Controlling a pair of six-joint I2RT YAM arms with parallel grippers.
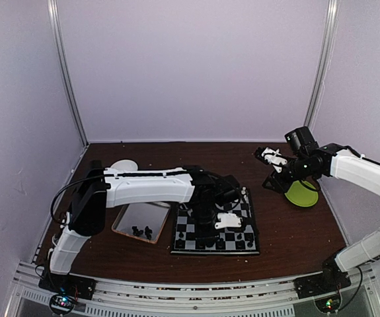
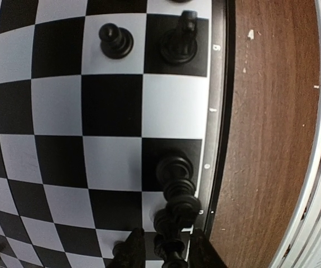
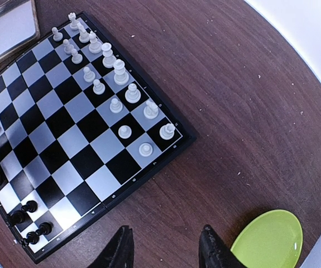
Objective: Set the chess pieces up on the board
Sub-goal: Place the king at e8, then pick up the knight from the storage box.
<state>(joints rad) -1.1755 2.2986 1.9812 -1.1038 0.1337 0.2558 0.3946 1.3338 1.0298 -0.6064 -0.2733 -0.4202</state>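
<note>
Overhead, the tabletop [image 1: 295,224] carries the board [image 1: 188,242] at the middle of its near edge. A silver tray [image 1: 131,214] sits just beside the board's left edge and a green plate [image 1: 302,195] lies well apart towards the right edge.

**Step in hand (judged):** setting out the black side. The white pieces [image 3: 101,72] fill two rows along the board's far edge. The black rows along its near edge show gaps, and several black pieces [image 1: 141,231] lie in the tray.

**Left gripper [image 2: 166,233]:** low over the board's near-edge row, its jaws a little apart and flanking one black piece [image 2: 171,248]. That piece stands on the board in a close file of black men. Pale board shows between one finger [image 2: 129,250] and the piece, so nothing is clamped. Whether the other pad touches it cannot be told.

**Right gripper [image 3: 166,251]:** high above the table's right side, near the green plate and well apart from the board. Its jaws are apart and hold nothing.

**Next move (judged):** a straight vertical lift of the left arm, since the neighbouring men stand close enough to be knocked. After that comes a reach to the tray for another black piece.
</note>
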